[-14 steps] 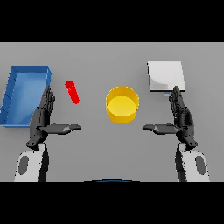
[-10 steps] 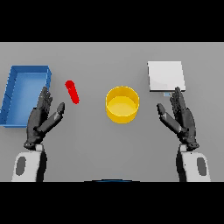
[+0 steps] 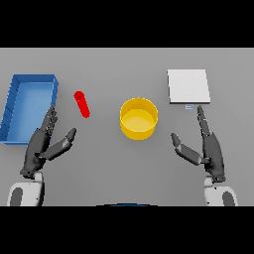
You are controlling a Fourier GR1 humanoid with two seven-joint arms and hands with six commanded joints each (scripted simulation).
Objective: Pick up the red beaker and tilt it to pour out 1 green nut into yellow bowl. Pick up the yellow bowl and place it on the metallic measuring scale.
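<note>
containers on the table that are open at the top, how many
2: the blue tray at the far left edge, and the yellow bowl near the middle. The red beaker lies between them; I cannot tell if its mouth is open.

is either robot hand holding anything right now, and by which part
Nothing is held. The left robot hand and right robot hand are open, apart from the red beaker and yellow bowl.

Each robot hand is dark grey, near black: the left robot hand (image 3: pixel 42 149), the right robot hand (image 3: pixel 211 151). Both forearms are white with grey panels.
</note>
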